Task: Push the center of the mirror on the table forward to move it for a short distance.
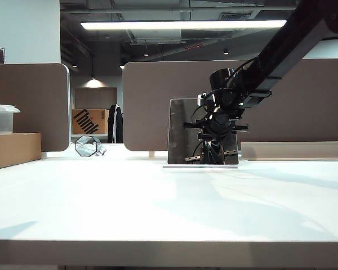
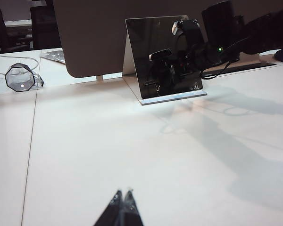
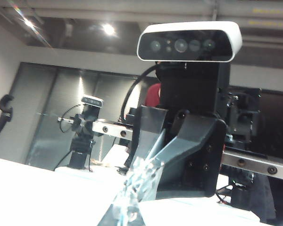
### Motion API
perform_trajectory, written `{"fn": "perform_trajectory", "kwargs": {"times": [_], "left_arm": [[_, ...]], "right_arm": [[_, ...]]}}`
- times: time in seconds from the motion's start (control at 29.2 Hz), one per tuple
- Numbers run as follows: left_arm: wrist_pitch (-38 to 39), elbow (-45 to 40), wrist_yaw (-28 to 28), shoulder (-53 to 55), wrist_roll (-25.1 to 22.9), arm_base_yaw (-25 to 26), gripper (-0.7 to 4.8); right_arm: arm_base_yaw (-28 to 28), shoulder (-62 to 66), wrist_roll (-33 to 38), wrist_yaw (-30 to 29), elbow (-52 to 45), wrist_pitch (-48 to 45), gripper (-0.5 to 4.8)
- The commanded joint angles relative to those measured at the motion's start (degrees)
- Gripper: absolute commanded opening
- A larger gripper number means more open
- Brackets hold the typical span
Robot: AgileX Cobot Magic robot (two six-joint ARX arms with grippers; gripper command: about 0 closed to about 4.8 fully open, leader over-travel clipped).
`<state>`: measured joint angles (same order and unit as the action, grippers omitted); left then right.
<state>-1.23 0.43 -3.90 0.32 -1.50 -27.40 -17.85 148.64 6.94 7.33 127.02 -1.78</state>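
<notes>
The mirror stands upright at the far middle of the white table, a dark panel on a thin pale base. My right gripper hangs from the arm coming down from the upper right and is shut, with its tips against the middle of the mirror's face. In the right wrist view the mirror fills the picture and reflects the shut right gripper and its camera. My left gripper is shut on nothing, held clear above the bare table well in front of the mirror. It does not show in the exterior view.
A small octagonal glass object lies at the far left of the mirror. A cardboard box and a plastic container stand at the left edge. Brown partition panels rise just behind the mirror.
</notes>
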Motion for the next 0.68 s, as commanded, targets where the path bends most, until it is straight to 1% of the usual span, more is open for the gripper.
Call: {"fn": "perform_trajectory", "kwargs": {"times": [0.03,0.17,0.34,0.68], "left_arm": [[-0.55,-0.07,0.07,-0.02,-0.02,0.0,-0.05],[-0.5,-0.07,0.07,-0.02,-0.02,-0.02,-0.05],[-0.52,-0.07,0.07,-0.15,-0.02,-0.02,-0.05],[-0.55,-0.07,0.07,-0.15,-0.02,-0.09,-0.05]], "right_arm": [[0.11,0.48,-1.25,0.5,1.55,-0.96,-0.05],[0.17,0.33,-1.42,0.44,2.14,-0.39,-0.05],[-0.66,-0.28,-0.94,-0.02,3.19,6.01,-0.05],[-5.55,-4.76,-0.98,0.31,3.13,16.94,-0.05]]}}
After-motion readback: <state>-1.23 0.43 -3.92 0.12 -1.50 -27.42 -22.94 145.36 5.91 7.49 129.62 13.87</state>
